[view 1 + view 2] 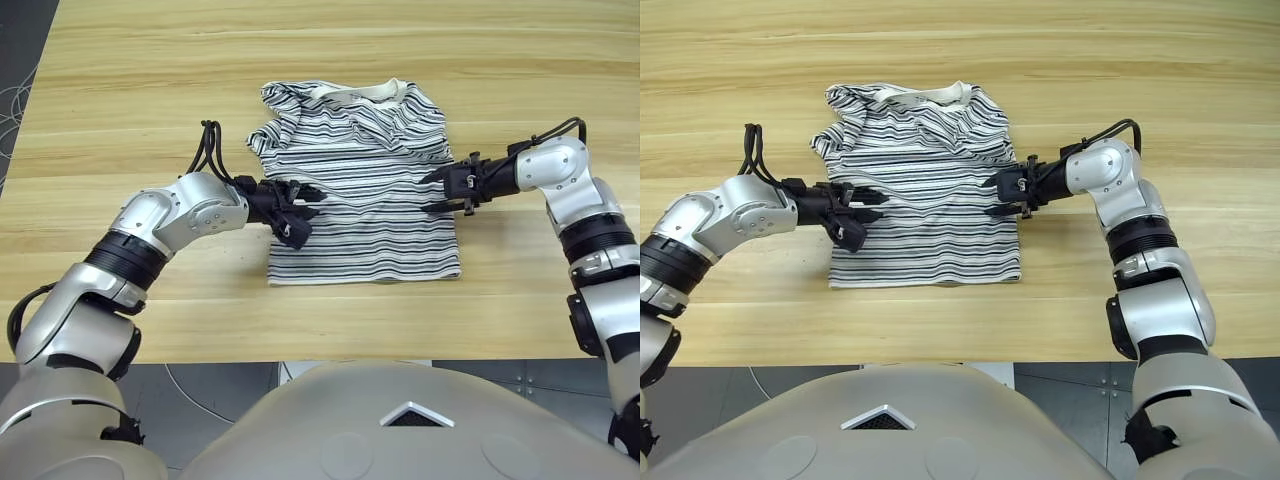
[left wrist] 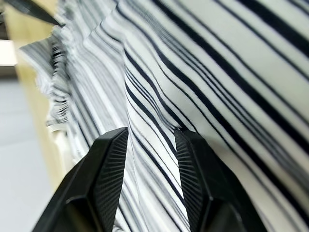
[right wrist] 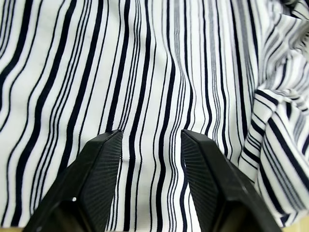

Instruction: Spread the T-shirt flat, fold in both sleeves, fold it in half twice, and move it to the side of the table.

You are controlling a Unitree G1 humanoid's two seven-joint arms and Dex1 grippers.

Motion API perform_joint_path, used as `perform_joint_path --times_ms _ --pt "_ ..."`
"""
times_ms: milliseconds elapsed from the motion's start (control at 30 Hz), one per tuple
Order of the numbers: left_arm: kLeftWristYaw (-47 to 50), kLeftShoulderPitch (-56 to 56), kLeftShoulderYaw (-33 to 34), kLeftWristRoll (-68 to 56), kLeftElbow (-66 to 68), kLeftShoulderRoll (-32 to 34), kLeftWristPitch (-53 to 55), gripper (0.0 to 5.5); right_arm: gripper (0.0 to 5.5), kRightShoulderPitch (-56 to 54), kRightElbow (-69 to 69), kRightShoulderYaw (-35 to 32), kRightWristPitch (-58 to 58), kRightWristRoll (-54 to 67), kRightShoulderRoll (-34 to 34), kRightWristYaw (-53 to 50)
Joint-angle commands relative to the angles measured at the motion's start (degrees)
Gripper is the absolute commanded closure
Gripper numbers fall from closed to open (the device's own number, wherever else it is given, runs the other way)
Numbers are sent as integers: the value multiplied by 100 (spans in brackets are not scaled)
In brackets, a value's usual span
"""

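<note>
T-shirt (image 1: pixel 365 215) sleeves indistinct among rumpled folds

Striped T-shirt (image 1: pixel 362 195), sleeves not both folded in, collar end rumpled, mid-table.

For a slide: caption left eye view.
Left gripper and right gripper, open, at opposite sides of the T-shirt on the table.

The T-shirt (image 1: pixel 365 230) is soft knit cloth; the table (image 1: pixel 150 100) is matt grained wood; the right gripper (image 3: pixel 150 135) has ribbed black plastic fingers (image 3: pixel 104 169).
</note>
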Motion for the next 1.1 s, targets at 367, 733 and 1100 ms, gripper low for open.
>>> perform_joint_path --times_ms 367,733,1100 --pt "-3201 1120 -226 -1018 -1690 994 1132 370 325 1439 -2032 559 1355 500 -950 1300" --pt "-3421 1316 -95 -1246 -1841 921 1071 370 325 -755 -816 -915 3050 2676 6 1520" --pt "-3599 1050 26 -1320 -1529 683 946 370 325 -1791 2601 -165 1166 145 1298 -1691"
